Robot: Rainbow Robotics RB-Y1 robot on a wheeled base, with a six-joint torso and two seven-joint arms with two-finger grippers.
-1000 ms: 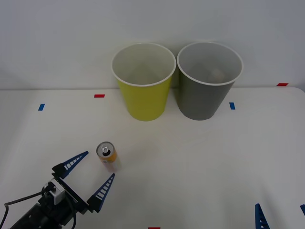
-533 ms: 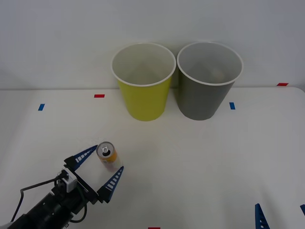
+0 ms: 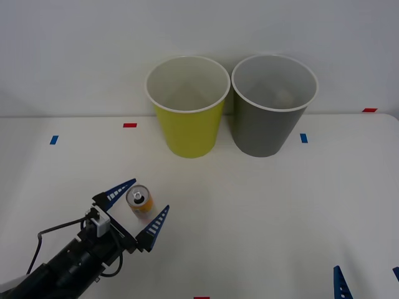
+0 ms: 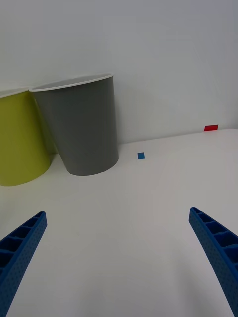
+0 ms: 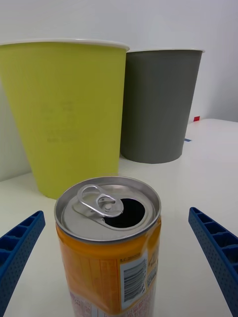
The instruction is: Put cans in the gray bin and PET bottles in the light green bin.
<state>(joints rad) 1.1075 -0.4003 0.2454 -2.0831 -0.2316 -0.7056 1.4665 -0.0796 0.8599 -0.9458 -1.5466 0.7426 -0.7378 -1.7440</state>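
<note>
I can't read anything; the can (image 5: 110, 243) has an orange label, print maybe too small.

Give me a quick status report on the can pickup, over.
Left gripper open, straddling the upright can, not clamped. Right gripper open, parked low right. Gray bin and light green bin stand beyond; path unobstructed.

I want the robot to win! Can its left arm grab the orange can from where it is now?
Probably yes. The left gripper is open, with one blue finger on each side of the can, which stands upright on the table. Nothing sits between the fingers and the can, so closing should catch it.
</note>
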